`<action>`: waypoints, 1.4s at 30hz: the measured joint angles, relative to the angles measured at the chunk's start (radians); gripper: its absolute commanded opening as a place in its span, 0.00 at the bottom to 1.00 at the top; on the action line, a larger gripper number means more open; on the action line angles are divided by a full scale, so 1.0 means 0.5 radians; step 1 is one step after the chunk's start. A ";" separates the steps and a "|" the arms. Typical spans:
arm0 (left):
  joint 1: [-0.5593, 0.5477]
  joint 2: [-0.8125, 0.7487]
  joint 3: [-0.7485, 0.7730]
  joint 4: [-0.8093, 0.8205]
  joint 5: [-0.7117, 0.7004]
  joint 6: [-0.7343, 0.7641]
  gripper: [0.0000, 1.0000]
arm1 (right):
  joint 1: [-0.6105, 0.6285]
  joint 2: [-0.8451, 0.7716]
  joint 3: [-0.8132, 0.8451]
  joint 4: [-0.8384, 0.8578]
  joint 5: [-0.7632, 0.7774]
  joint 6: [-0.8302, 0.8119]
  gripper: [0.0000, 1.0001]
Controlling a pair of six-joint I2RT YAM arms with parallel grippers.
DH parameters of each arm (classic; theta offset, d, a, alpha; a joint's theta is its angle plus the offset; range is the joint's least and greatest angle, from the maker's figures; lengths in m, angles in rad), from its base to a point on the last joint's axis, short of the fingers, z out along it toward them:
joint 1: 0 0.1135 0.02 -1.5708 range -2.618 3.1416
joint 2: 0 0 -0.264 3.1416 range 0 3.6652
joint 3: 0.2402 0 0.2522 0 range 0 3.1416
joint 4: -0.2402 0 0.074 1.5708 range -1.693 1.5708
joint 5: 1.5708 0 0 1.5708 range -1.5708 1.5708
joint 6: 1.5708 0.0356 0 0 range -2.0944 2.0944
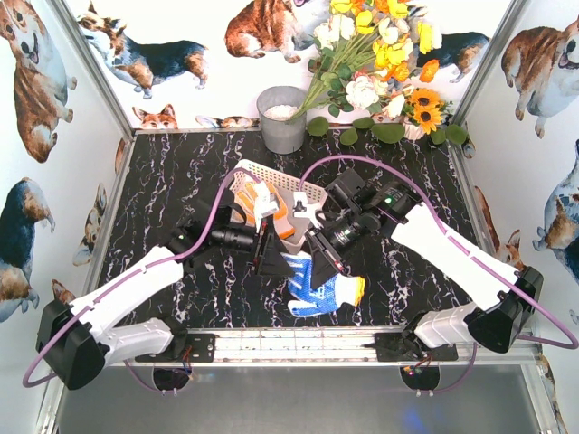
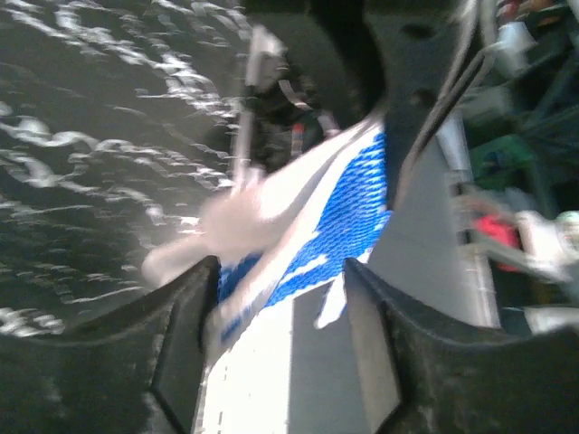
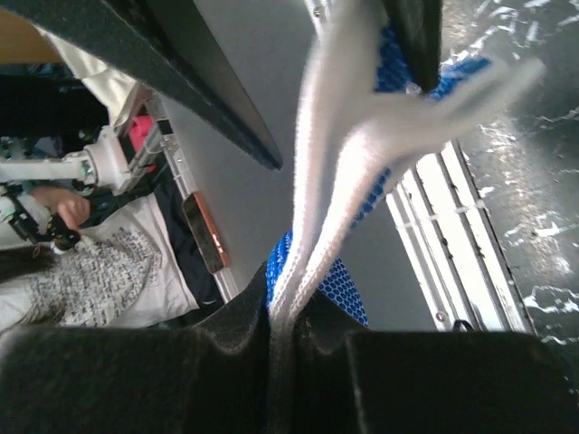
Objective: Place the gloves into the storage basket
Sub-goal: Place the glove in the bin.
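Observation:
My right gripper [image 1: 318, 260] is shut on a white glove with a blue palm [image 1: 323, 291] and holds it up near the table's front edge. In the right wrist view the white knit [image 3: 312, 208] is pinched between the closed jaws of that gripper [image 3: 285, 336]. My left gripper [image 1: 271, 256] is open just left of the glove. In the left wrist view the blurred glove [image 2: 348, 221] hangs between and beyond the spread fingers of that gripper [image 2: 276, 353], close to the left finger [image 2: 181, 348]. The white lattice storage basket [image 1: 271, 172] lies behind both grippers and holds white and orange gloves [image 1: 262, 201].
A round grey metal bucket [image 1: 282, 117] stands at the back centre. A bunch of flowers [image 1: 380, 63] fills the back right corner. Walls printed with corgis enclose the black marble table [image 1: 163, 181] on three sides.

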 measured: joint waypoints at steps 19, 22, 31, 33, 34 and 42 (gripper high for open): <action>0.031 -0.660 -0.748 0.517 -1.519 -0.768 0.97 | -0.262 0.037 -0.258 0.362 0.809 1.152 0.00; 0.031 -0.690 -0.820 0.682 -1.562 -1.036 0.98 | -0.278 -0.055 -0.339 0.629 0.849 1.379 0.00; 0.031 -0.728 -1.041 1.187 -1.568 -1.721 1.00 | -0.285 -0.186 -0.404 1.360 0.877 1.866 0.00; 0.031 -0.692 -1.077 1.318 -1.559 -1.830 1.00 | -0.285 -0.213 -0.450 1.515 0.880 1.968 0.00; 0.031 -0.661 -1.077 1.387 -1.548 -1.867 1.00 | -0.285 -0.230 -0.482 1.592 0.883 2.022 0.00; 0.031 -0.472 -1.001 1.798 -1.460 -1.967 1.00 | -0.285 -0.282 -0.617 1.994 0.866 2.358 0.00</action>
